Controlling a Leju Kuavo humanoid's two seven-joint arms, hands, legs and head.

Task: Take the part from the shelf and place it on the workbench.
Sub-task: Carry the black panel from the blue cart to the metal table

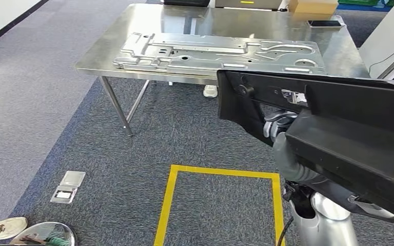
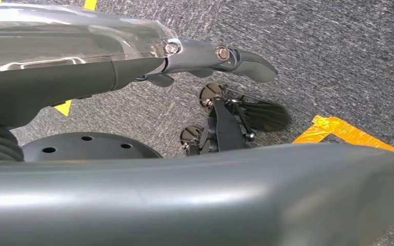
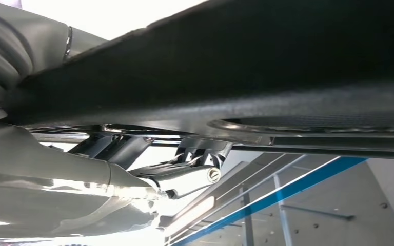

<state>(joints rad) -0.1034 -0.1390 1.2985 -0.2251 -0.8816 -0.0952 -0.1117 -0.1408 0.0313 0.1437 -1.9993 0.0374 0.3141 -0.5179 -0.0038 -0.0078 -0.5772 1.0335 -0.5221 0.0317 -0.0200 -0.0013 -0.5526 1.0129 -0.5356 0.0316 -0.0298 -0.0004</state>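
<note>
Your black part (image 1: 338, 123), a long moulded plastic piece, sits high in the right of the head view, carried above the grey carpet (image 1: 195, 138) and short of the worktop (image 1: 267, 25). Your right hand (image 1: 287, 148) holds it from underneath: grey fingers and thumb wrap up against its lower edge, and the silver forearm rises from below. In the right wrist view the part's dark underside (image 3: 267, 66) runs across the frame, with the right hand's fingers (image 3: 184, 177) pressed against it.

Your left hand (image 2: 210, 56) shows in the left wrist view, hanging over the carpet with its fingers stretched forward and nothing in them.

Ahead, the steel worktop carries a large stamped metal panel (image 1: 220, 51) lying flat along its near edge. At the far right of the worktop lie a dark phone (image 1: 326, 23) and a cardboard box (image 1: 313, 6).

On the floor, yellow tape (image 1: 220, 173) marks a rectangle just in front of you. A small metal floor socket (image 1: 67, 186) sits to the left, and a person's shoe (image 1: 2, 229) shows in the lower left corner.
</note>
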